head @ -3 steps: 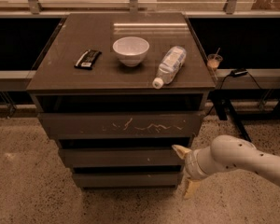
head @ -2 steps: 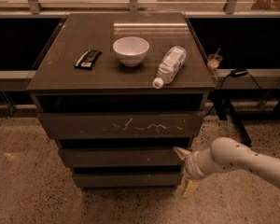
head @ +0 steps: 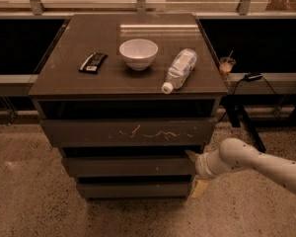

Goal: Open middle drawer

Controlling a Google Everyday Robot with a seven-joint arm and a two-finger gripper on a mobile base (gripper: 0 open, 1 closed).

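The middle drawer [head: 130, 166] is the plain dark front in the cabinet, below the top drawer front with whitish scratches [head: 138, 131] and above the smaller bottom drawer front [head: 133, 189]. It stands about flush with its neighbours. My gripper [head: 193, 171] comes in from the right on a white arm [head: 256, 163] and sits at the right end of the middle drawer front. Its fingers are spread apart, one fingertip [head: 190, 155] by the drawer's upper right corner and the other [head: 198, 186] lower, by the bottom drawer's right end.
On the cabinet top [head: 64, 78] lie a dark snack packet [head: 93, 62], a white bowl [head: 138, 53] and a plastic bottle on its side [head: 179, 69]. A cup with a straw [head: 227, 64] and a cable sit on a bench to the right. The floor is speckled.
The arm has shifted down and toward the cabinet. The gripper stays at the drawer's right end. The drawer fronts have not visibly moved.
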